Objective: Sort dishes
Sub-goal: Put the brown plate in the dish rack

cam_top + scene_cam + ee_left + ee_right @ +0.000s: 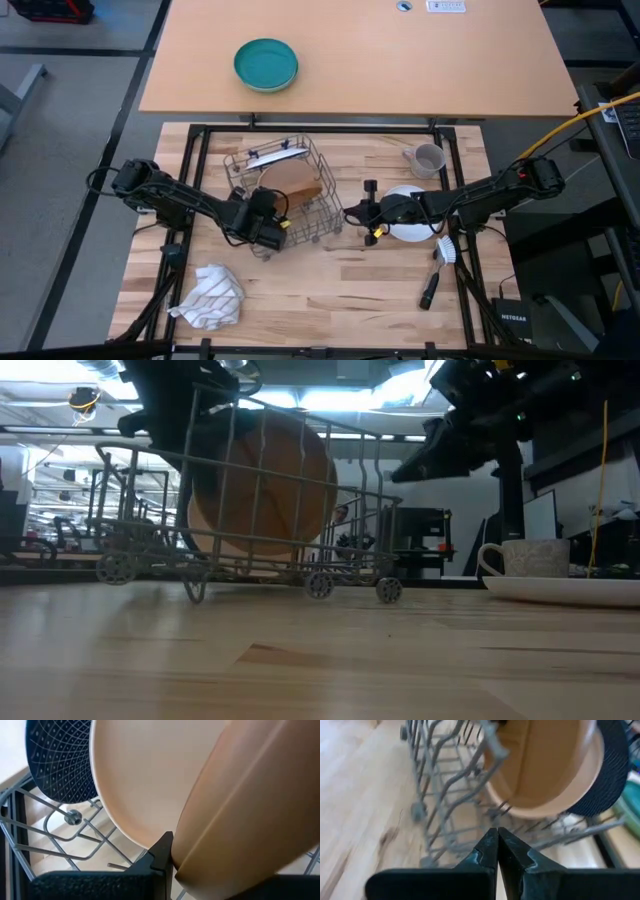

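A peach-pink bowl (pixel 300 180) with a tan inside stands on edge in the wire dish rack (pixel 318 225), its hollow toward the table's right. The blue plate (pixel 277 157) leans in the rack behind it. My left gripper (pixel 275 205) reaches into the rack from the near left and is shut on the bowl. My right gripper (pixel 358 211) hangs shut just right of the rack, touching nothing. Beneath its arm the white plate (pixel 412 233) lies flat on the table. The small grey mug (pixel 428 158) stands upright farther back. My left gripper holds the bowl at its rim (pixel 172 862). One finger (pixel 160 852) lies against the bowl's edge; the bowl itself hides the other. The fingers slant down from the table's near left. The bowl (pixel 265 485) stands on edge, slightly tilted, down among the rack's wires.
A teal-green bowl (pixel 266 64) sits on the far table. A crumpled white striped cloth (pixel 212 297) lies near the front left, and a dish brush (pixel 440 265) near the front right. A black frame (pixel 200 140) borders the wooden table.
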### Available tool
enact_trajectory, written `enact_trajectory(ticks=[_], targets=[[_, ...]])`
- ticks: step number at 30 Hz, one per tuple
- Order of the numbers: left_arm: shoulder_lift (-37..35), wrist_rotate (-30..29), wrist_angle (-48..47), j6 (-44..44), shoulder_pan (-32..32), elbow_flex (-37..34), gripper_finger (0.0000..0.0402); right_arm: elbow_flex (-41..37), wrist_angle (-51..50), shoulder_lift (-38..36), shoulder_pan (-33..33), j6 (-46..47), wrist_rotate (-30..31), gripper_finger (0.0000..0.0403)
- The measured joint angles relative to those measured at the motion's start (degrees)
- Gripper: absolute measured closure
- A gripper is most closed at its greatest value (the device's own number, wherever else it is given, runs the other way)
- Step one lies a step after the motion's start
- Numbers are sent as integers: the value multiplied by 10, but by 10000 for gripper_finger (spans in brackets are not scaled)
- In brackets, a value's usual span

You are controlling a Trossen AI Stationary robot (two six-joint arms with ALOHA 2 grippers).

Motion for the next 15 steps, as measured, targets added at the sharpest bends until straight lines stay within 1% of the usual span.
enact_trajectory(ticks=[7, 11, 15], targets=[[0, 32, 1, 1, 0, 0, 355, 0, 67, -17, 0, -64, 0, 388], [0, 33, 1, 1, 0, 0, 355, 0, 113, -22, -2, -110, 0, 388], [0, 32, 1, 1, 0, 0, 355, 1, 141, -21, -18, -153, 4, 388]])
